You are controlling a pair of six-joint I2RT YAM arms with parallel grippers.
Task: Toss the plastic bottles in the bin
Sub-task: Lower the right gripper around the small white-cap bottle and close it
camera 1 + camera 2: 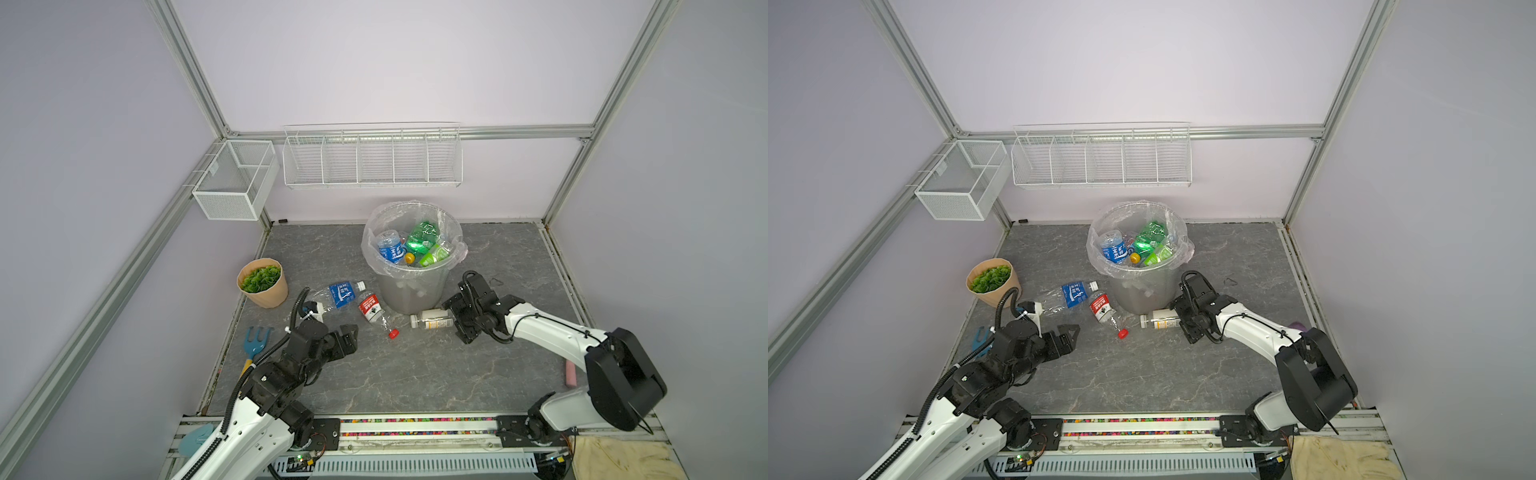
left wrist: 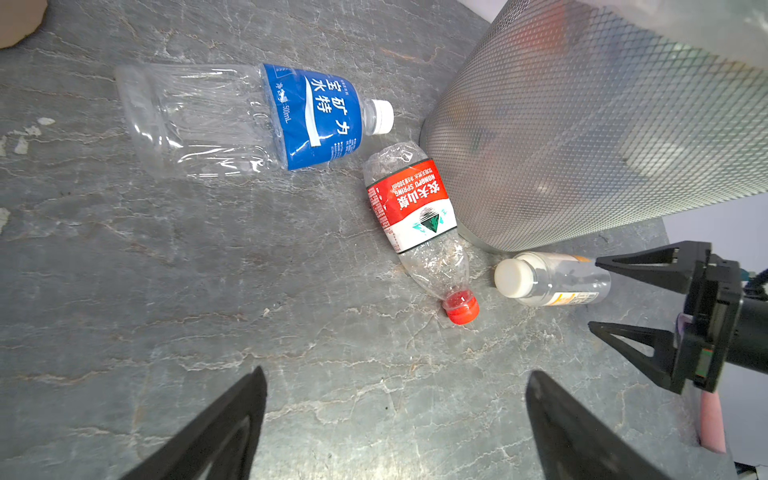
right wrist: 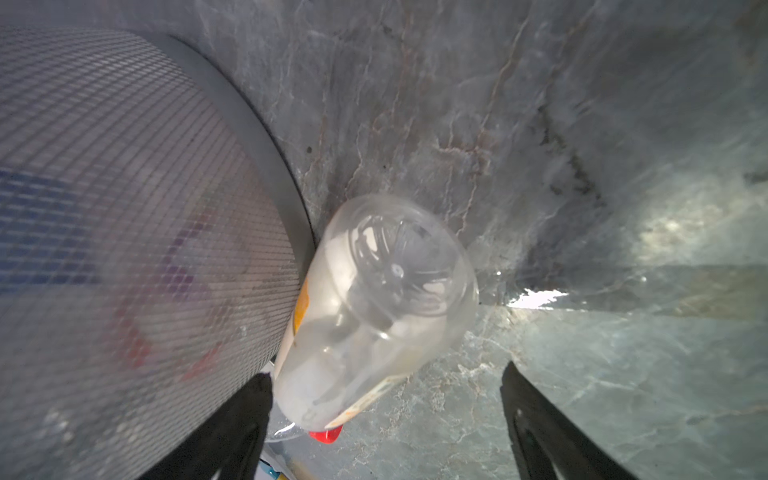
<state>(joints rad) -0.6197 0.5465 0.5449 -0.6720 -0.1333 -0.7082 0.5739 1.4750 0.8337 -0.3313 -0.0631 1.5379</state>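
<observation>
Right gripper (image 1: 456,322) is sitting spread wide at the base of the white-capped bottle (image 1: 432,321), which is lying against the bin (image 1: 409,291). I'm guessing a finger is going to snag the bin, or the bottle's rolling off. Left gripper (image 2: 397,374) is also hanging spread and empty.

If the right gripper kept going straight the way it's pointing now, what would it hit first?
The white-capped bottle lying beside the bin. Its base sits just ahead of the open right gripper, off toward the side nearer the bin, so the gripper would probably meet it there first.
</observation>
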